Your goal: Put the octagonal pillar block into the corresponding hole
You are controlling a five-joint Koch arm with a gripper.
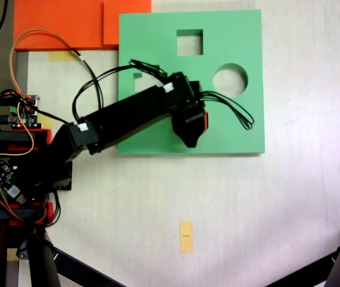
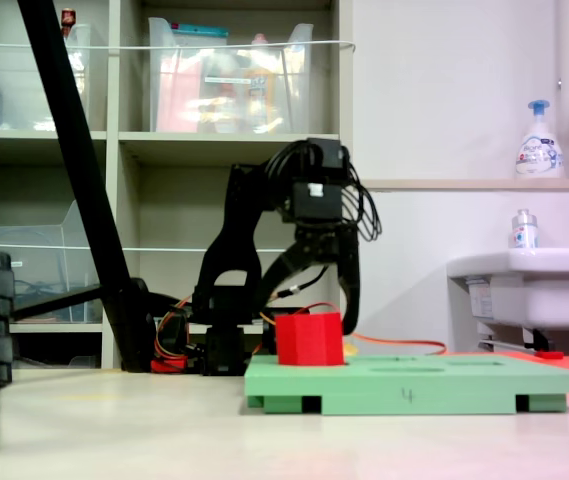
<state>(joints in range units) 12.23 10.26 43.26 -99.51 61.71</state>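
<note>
The octagonal pillar block [image 2: 309, 340] is bright red and stands upright at the left end of the green board [image 2: 444, 385] in the second exterior view. I cannot tell how deep it sits in the board. My gripper [image 2: 306, 318] hangs over it with the jaws spread. One finger [image 2: 350, 310] runs down the block's right side, and the other bows out to the left, clear of it. From above, the gripper [image 1: 195, 128] covers the block except for a red sliver [image 1: 206, 119]. The eight-sided hole is hidden beneath them.
The green board [image 1: 158, 36] has a square cutout [image 1: 189, 42] and a round cutout [image 1: 229, 79]; the arm partly covers another one [image 1: 138, 75]. An orange board [image 1: 62, 24] lies beside it. Loose black cables [image 1: 241, 113] loop over the board. A yellow tag [image 1: 186, 236] lies on the table.
</note>
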